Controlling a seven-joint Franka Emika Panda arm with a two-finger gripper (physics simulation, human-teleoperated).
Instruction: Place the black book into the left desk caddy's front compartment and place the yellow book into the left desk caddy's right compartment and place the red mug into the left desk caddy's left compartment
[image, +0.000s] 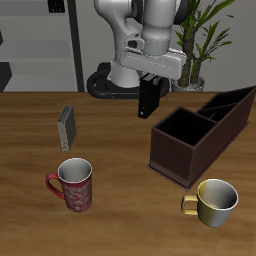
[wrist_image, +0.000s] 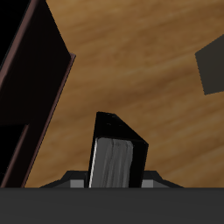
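Gripper (image: 149, 82) is clamping the black book (image: 148, 98) and carrying it in the air, upper centre of the exterior frame, above the table (image: 120, 150) and just short of the caddy (image: 195, 135) that sits at centre-right. The book is hanging roughly upright below the fingers, bottom edge well clear of the wood. In the wrist view the book (wrist_image: 112, 157) is sticking out from between the fingers with its pale page edge showing, the caddy wall (wrist_image: 35, 79) beside it. Handling guess: thin, light, stiff cover, so it is behaving like a rigid slab; a smooth cover is probably slippery and could pivot in a pinch taken near one end, so I'd keep the grip across the flat faces and avoid jerks. Being thin, it could catch on a divider if it goes in tilted. The yellow book (image: 67, 127) is standing on the table at the left of the frame, well apart from the caddy; same kind of thing, take it across the flat faces near the top edge. The red mug (image: 74, 184) is standing lower left; heavier, rigid, round, so pinch the rim wall, not the handle. The pale mug (image: 215, 202) at lower right is not part of the job. The caddy compartments look unfilled from here, though the interior is partly hidden.
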